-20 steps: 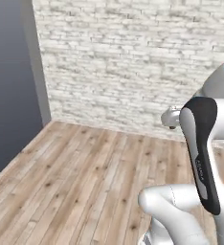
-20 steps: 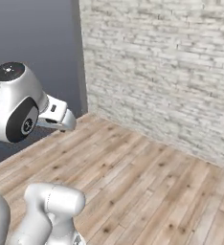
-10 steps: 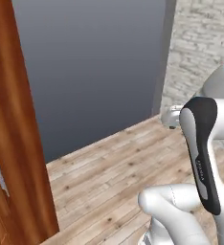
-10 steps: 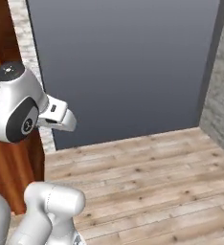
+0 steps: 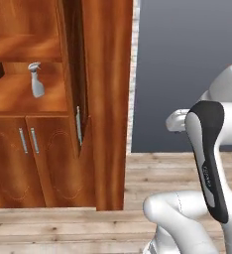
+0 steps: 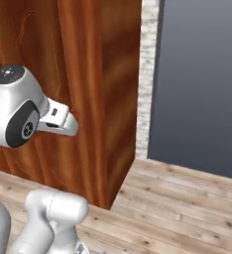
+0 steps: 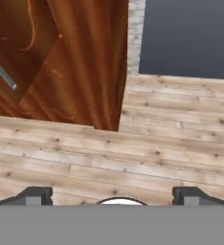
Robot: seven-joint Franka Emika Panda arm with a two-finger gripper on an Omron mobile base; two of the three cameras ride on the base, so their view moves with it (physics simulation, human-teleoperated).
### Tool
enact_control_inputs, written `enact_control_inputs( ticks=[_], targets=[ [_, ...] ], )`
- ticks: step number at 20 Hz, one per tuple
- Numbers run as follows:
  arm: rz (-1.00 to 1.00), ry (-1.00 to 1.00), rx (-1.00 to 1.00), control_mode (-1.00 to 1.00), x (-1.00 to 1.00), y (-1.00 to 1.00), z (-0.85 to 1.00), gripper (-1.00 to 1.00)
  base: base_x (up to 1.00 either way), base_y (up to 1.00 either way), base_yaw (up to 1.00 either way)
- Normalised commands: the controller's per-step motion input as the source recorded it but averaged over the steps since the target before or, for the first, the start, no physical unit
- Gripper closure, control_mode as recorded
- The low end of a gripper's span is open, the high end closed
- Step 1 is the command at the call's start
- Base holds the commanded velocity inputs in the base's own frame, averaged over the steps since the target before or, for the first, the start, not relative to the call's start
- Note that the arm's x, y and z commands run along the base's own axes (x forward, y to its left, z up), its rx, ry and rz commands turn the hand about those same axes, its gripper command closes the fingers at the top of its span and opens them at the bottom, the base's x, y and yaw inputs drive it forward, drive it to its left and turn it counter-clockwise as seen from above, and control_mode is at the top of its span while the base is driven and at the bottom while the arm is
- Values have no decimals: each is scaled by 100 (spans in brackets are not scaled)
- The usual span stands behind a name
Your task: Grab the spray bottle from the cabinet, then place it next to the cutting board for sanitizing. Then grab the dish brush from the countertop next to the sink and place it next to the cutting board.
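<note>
The spray bottle (image 5: pixel 36 79) stands upright on an open shelf of the cabinet (image 5: pixel 103 99), toward the shelf's middle, well back from its front edge, its trigger head at the top. Below that shelf the cabinet has two closed doors with slim metal handles (image 5: pixel 23 140), and an opened door (image 5: pixel 77 84) stands edge-on at the shelf's right end. The end effector (image 7: pixel 112 195) is open, its fingertips (image 7: pixel 35 195) spread wide apart over the wooden plank floor (image 7: pixel 171 143), holding nothing, well apart from the bottle.
</note>
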Motion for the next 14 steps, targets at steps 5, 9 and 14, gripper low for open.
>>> enact_control_inputs(
  ticks=[5,9,14],
  targets=[
    [0,0,0,100,0,0,0,-100,-5,71,10],
    [0,0,0,100,0,0,0,-100,56,100,-8],
    [0,0,0,100,0,0,0,-100,14,100,-9]
  ],
)
